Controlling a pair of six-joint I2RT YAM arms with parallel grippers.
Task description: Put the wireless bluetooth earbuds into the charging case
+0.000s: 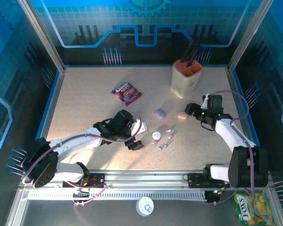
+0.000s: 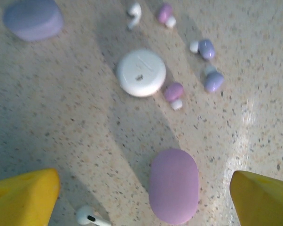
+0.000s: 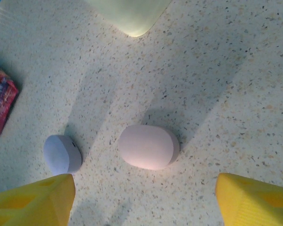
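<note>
Left tool (image 2: pixel 144 184) gaped astride mauve case (image 2: pixel 173 186) near white case (image 2: pixel 141 73). Right tool (image 3: pixel 145 186) gaped over pink case (image 3: pixel 149 147), right of white case. Earbuds (image 2: pixel 173 92) lay beside white case.

— Which colours will you meet among the earbuds (image 2: pixel 173 94)?
— You'll see pink, lilac and white ones, on your beige table (image 2: pixel 61 141) flecked with dark specks.
— And the cases?
— Yours are a mauve case (image 2: pixel 173 186), a lilac case (image 2: pixel 33 19), a pale pink case (image 3: pixel 148 147) and a white round case (image 2: pixel 141 73). Your finger pads (image 2: pixel 21 195) are yellow.
</note>
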